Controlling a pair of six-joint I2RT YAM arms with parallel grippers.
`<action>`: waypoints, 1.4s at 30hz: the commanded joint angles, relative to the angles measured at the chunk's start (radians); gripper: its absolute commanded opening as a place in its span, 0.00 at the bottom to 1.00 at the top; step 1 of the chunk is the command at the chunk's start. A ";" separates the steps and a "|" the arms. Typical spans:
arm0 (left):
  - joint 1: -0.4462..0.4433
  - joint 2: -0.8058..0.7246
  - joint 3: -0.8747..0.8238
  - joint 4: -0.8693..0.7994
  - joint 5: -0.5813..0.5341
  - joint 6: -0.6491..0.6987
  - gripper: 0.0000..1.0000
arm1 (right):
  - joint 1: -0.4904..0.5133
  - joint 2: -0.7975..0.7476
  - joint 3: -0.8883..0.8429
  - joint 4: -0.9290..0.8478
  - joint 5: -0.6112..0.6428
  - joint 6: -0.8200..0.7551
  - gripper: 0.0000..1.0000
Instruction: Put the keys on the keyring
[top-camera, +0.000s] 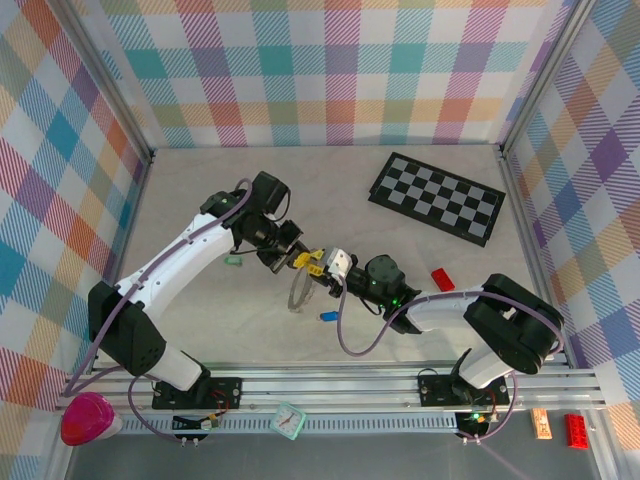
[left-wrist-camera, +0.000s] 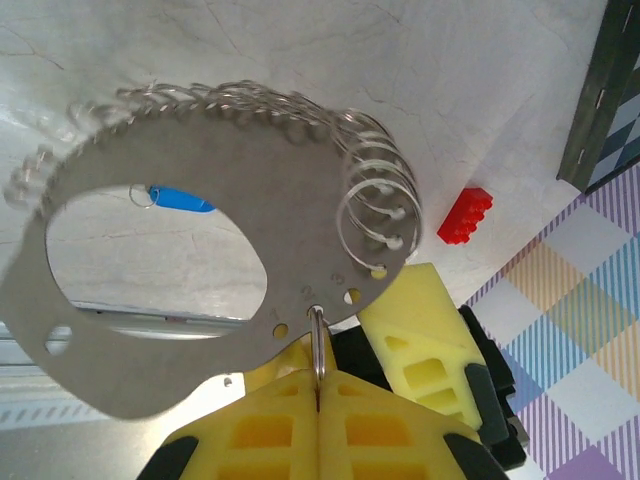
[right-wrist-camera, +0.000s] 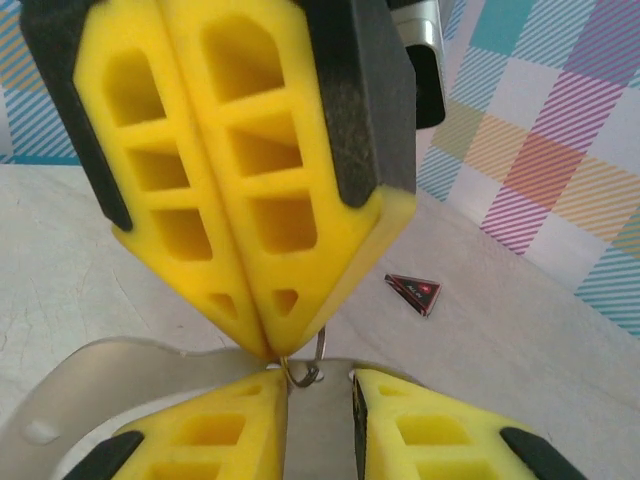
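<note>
The keyring (left-wrist-camera: 250, 160) is a flat grey metal oval with a large opening, held in the air between the arms (top-camera: 298, 293). Its far edge is fringed with small silvery wire rings (left-wrist-camera: 375, 205). My left gripper (left-wrist-camera: 320, 385) is shut on one small ring (left-wrist-camera: 318, 340) threaded through a numbered hole at the keyring's near edge. In the right wrist view, the left gripper (right-wrist-camera: 270, 350) points down onto that ring (right-wrist-camera: 308, 372). My right gripper (right-wrist-camera: 320, 400) is just below, jaws a narrow gap apart, with the keyring (right-wrist-camera: 80, 390) lying behind them.
A blue-tagged key (top-camera: 327, 316) lies on the table under the keyring. There is a red brick (top-camera: 442, 279) to the right and a small green piece (top-camera: 234, 261) to the left. The chequered board (top-camera: 437, 197) lies at the back right. A red-and-black triangle (right-wrist-camera: 413, 292) sits near the wall.
</note>
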 joint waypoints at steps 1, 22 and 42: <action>0.008 -0.035 -0.019 -0.011 0.048 -0.037 0.00 | 0.006 -0.006 0.009 0.056 -0.030 -0.005 0.22; 0.055 -0.167 -0.074 0.262 -0.169 0.151 0.60 | -0.007 -0.003 0.037 0.020 -0.041 0.027 0.00; 0.095 -0.451 -0.685 0.979 -0.186 1.810 0.48 | -0.233 -0.114 0.168 -0.399 -0.568 0.036 0.00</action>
